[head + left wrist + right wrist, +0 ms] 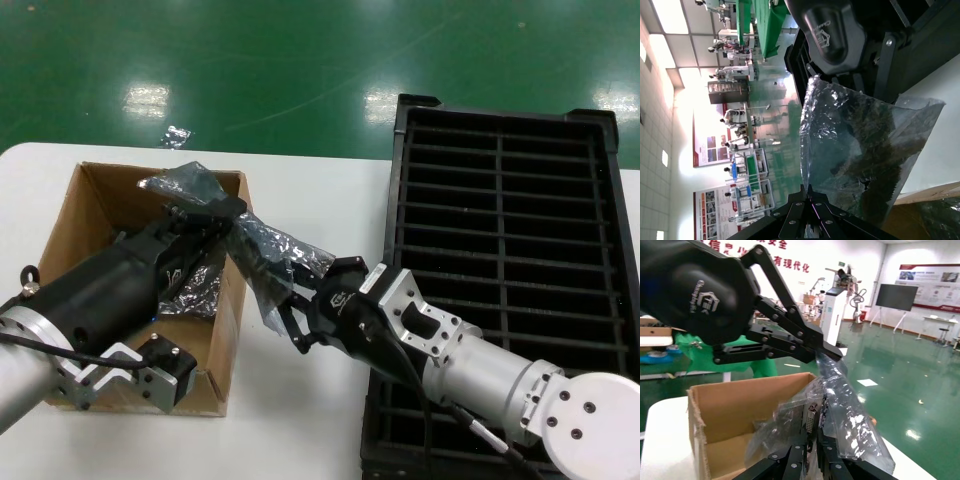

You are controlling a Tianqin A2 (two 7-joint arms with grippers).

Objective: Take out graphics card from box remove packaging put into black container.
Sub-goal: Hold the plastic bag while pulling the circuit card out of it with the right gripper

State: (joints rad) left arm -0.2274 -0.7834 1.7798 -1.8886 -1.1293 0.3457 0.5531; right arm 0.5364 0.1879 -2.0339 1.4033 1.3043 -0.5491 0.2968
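Note:
The packaging [262, 248], a crinkly silver-grey bag, is stretched in the air over the right wall of the box [88, 215]. My left gripper [222, 222] is shut on its upper edge; in the left wrist view the fingertips [812, 194] pinch the bag [855, 150]. My right gripper [288, 305] holds the lower end beside the box. In the right wrist view its fingers [799, 456] are shut on the graphics card [811, 421], whose bracket with a white port shows inside the packaging [850, 420]. The black container [505, 117] lies to the right, under the right arm.
More crinkly bag material [195, 290] lies inside the box beneath my left arm. A small scrap of bag [177, 135] sits at the table's far edge. The white table [310, 180] runs between box and container. Green floor lies beyond.

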